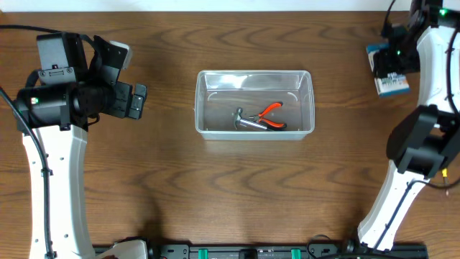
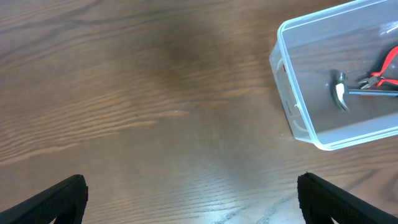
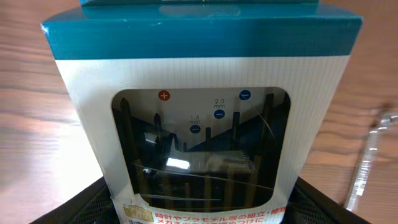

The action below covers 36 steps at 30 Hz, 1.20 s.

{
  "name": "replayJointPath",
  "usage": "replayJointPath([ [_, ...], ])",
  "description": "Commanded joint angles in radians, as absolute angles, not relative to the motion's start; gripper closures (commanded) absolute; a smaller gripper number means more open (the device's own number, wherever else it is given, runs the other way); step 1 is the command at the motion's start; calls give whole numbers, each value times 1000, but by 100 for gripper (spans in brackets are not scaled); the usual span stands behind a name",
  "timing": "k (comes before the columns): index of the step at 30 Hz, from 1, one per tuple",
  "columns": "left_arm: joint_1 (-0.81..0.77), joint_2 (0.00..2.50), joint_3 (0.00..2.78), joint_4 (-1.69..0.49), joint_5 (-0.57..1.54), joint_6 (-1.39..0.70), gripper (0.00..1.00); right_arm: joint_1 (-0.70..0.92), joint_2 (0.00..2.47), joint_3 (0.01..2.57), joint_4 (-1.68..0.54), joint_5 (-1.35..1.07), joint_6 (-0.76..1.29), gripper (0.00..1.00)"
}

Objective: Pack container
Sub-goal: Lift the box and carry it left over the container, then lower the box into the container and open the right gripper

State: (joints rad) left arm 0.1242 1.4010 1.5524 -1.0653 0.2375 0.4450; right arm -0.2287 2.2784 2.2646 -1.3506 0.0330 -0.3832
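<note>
The clear plastic container stands at the table's middle, and its rim also shows in the left wrist view. In it lie a small steel hammer and red-handled pliers. My left gripper is open and empty over bare wood, left of the container. My right gripper is at the far right back, its fingers closed against the sides of a blue-and-white screwdriver box.
The brown wooden table surrounds the container. A thin metal tool lies on the wood right of the box in the right wrist view. The arm bases stand at the front left and front right.
</note>
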Motion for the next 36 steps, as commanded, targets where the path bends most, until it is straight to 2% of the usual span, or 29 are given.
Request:
replayJointPath([
  [1, 130, 1405, 1553, -1064, 250, 443, 2, -167, 2159, 2298, -1358, -15, -368, 71],
  [10, 130, 1405, 1553, -1064, 250, 443, 2, 20, 1978, 2298, -1375, -27, -437, 69],
  [15, 130, 1405, 1553, -1064, 250, 443, 2, 139, 1937, 2298, -1440, -115, -530, 67],
  [23, 130, 1405, 1553, -1064, 250, 443, 2, 328, 1952, 2289, -1485, -115, -715, 58],
  [28, 130, 1405, 1553, -1064, 250, 443, 2, 421, 1993, 2289, -1485, -94, -736, 57],
  [36, 130, 1405, 1553, -1064, 250, 443, 2, 477, 2107, 2289, -1484, -95, -738, 57],
])
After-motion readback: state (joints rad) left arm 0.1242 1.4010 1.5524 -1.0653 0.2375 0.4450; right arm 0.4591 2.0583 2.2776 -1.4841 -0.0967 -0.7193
